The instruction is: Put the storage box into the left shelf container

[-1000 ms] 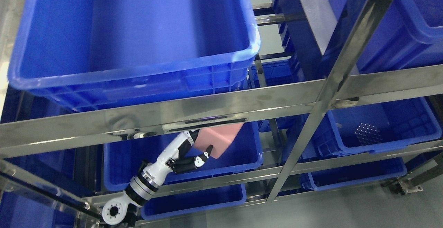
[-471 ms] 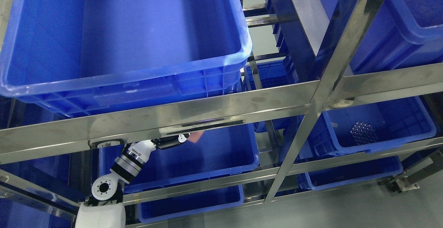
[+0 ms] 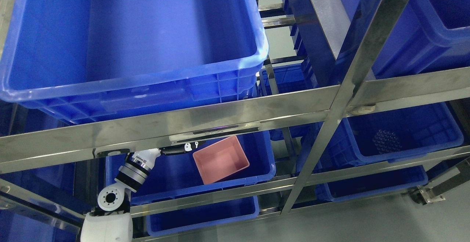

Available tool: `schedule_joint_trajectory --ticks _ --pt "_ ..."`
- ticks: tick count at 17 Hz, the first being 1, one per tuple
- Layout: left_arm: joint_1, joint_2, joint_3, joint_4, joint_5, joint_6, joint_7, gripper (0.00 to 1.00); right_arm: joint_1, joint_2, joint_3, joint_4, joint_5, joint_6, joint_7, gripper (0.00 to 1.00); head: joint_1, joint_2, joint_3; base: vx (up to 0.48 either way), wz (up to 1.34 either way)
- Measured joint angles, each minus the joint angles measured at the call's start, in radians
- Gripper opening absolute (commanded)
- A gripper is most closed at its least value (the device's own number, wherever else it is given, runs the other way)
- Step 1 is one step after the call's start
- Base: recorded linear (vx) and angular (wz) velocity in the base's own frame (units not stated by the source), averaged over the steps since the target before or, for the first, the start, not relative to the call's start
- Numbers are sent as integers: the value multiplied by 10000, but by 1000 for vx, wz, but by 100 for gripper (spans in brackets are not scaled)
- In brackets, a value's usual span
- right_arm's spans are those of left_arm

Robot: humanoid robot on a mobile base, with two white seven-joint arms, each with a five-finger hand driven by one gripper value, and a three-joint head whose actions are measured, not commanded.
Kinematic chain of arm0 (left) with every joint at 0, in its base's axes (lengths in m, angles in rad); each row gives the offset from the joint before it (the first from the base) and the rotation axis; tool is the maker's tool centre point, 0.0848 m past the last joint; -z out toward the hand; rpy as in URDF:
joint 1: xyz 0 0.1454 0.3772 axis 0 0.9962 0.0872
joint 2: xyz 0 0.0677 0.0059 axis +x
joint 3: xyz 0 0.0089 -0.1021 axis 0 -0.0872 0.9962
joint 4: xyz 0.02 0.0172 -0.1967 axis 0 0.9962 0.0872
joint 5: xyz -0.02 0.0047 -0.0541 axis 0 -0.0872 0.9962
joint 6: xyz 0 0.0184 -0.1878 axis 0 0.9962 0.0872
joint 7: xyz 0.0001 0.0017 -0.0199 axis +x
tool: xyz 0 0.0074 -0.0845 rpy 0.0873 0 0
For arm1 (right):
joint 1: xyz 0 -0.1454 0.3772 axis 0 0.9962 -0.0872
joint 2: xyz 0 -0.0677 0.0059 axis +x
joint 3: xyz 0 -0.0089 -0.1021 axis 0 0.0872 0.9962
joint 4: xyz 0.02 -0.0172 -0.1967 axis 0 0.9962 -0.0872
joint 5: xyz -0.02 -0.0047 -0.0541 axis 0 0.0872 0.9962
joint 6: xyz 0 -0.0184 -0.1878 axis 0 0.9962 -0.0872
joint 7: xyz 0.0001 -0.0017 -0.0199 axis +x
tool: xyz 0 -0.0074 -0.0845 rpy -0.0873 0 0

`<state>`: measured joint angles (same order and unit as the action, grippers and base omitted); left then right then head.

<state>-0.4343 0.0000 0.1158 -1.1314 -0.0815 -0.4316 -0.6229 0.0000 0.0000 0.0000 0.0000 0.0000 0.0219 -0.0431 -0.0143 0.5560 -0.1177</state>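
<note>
The pink storage box lies open side up inside the blue container on the left middle shelf, tilted against its right part. My left hand is just left of the box, apart from it, with its fingers stretched out and holding nothing. The steel rail partly hides the hand. Its wrist comes up from the lower left. My right arm does not show.
A large blue bin fills the shelf above. A steel rail crosses just above my hand and a slanted steel post stands to the right. The right bin holds a cluster of dark balls. More blue bins sit lower down.
One second ago my left hand held the pink box above the container. The box now lies in the container and my hand has let go and pulled back to the left under the rail.
</note>
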Motion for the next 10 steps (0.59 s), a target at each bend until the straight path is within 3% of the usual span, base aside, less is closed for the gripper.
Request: schedule_joint_trajectory --ticks 2,7,10 --pt "259 0 -232 -226 286 -42 1039 99 0 0 0 0 0 0 0 100 0 0 0 0 0" --pt "1724 0 -1213 -1539 641 292 5323 100 0 0 0 0 0 0 0 100 0 3 0 0 0" --pt "2689 0 -1716 -2271 723 469 6218 100 0 0 0 0 0 0 0 100 0 3 0 0 0"
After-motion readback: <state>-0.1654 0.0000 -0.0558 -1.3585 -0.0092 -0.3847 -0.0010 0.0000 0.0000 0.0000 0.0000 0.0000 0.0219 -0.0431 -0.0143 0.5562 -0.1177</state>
